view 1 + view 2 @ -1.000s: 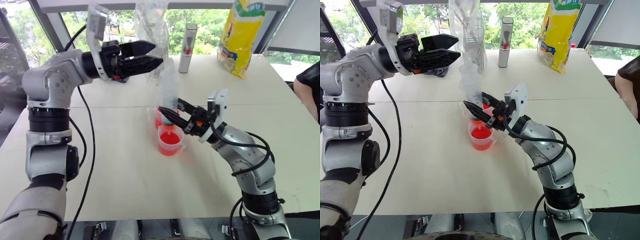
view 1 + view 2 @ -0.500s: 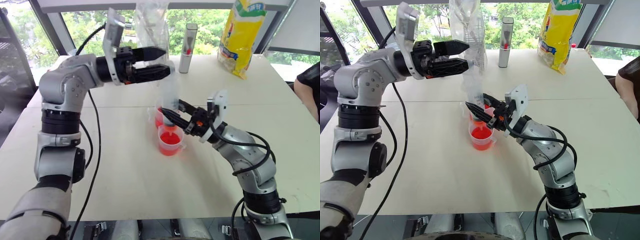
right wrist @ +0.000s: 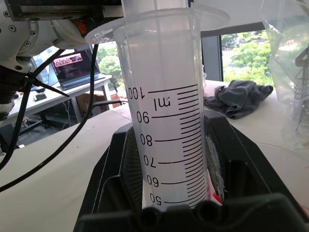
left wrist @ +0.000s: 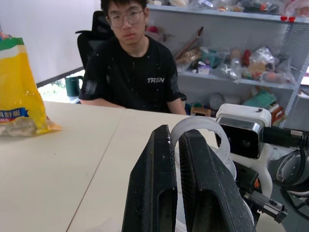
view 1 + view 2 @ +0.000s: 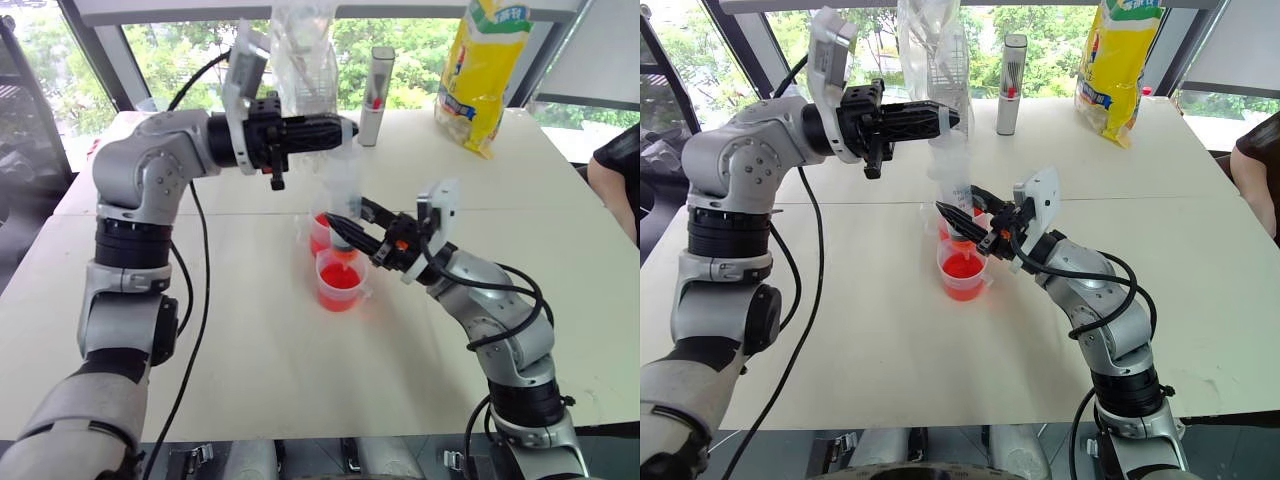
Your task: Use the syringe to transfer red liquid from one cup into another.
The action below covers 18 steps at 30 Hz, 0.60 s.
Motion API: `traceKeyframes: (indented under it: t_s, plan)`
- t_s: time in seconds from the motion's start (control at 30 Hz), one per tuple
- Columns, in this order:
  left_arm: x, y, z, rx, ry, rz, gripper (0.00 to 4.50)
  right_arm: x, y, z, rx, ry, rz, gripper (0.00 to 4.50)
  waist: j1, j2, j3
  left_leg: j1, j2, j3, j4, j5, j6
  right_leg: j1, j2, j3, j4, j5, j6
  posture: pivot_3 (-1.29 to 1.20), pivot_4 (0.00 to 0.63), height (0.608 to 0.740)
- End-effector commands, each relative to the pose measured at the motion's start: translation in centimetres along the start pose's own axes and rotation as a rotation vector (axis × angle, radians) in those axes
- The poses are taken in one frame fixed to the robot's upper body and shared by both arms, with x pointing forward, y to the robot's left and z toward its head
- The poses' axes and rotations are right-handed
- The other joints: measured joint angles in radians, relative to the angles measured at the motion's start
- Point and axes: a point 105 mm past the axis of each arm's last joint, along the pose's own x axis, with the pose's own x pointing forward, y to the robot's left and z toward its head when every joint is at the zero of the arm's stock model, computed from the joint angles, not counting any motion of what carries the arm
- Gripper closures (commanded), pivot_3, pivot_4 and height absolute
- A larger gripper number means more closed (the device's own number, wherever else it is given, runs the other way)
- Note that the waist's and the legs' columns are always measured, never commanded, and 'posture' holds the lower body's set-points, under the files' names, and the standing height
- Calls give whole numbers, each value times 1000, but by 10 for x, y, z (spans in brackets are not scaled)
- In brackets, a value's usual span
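A big clear syringe (image 5: 342,190) with millilitre marks (image 3: 164,121) stands upright over two small clear cups. My right gripper (image 5: 345,228) is shut on the lower barrel. The syringe's tip points down at the near cup (image 5: 340,287), which holds red liquid (image 5: 341,279). The far cup (image 5: 319,236) just behind it also shows red. My left gripper (image 5: 345,128) lies level at the syringe's top. It is shut on the white plunger ring (image 4: 198,124), which loops out from between the fingers (image 4: 154,183).
At the table's back stand a tall grey cylinder with a red mark (image 5: 377,82), a yellow bag (image 5: 482,70) and a crumpled clear plastic bag (image 5: 305,50). A grey cloth (image 3: 236,96) lies behind. A person in black (image 4: 130,67) sits at the table's right side.
My left gripper has swung right to the syringe's top, and its fingers have gone from wide open to shut on the plunger ring. The right gripper and cups have stayed put.
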Motion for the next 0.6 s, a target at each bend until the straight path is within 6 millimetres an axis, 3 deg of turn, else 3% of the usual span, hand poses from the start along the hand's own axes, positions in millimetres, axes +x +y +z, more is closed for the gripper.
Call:
traceKeyframes:
  t_s: [0.03,0.6]
  plan:
    - [6,-13,5,21,4,-66,4432,3,11,17,-32,-64,48,3089,0,0,0,0,0,0,0,0,0,0,0,0,0,0,0,0,150,740]
    - [8,-22,-13,-30,41,-96,4432,4,9,30,-9,-85,53,3089,0,0,0,0,0,0,0,0,0,0,0,0,0,0,0,0,150,740]
